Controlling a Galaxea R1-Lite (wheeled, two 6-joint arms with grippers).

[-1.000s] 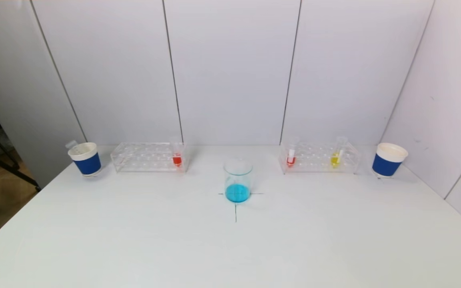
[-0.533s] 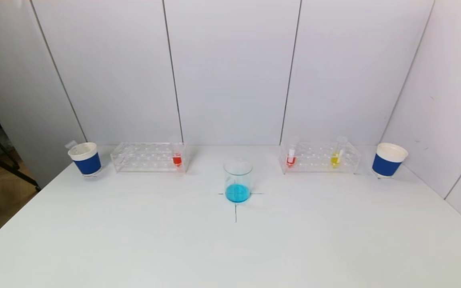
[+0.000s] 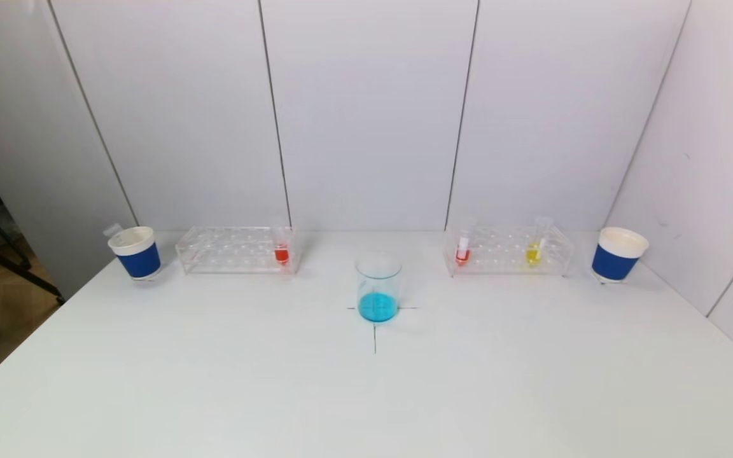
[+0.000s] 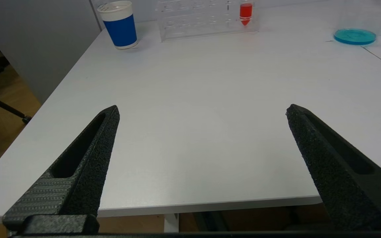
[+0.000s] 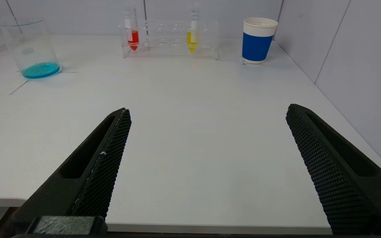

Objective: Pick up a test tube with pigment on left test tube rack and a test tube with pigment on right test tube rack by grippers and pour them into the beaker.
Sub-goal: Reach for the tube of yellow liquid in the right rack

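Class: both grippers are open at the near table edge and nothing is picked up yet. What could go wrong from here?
1. The right rack holds a red tube and a yellow tube; a wide-open right gripper may knock the rack.
2. The beaker is narrow; pouring could spill.
3. The left gripper may bump the left rack beside its tube.

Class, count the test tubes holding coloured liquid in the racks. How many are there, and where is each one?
3. One red tube sits at the left rack's inner end. The right rack holds a red tube at its inner end and a yellow tube further right.
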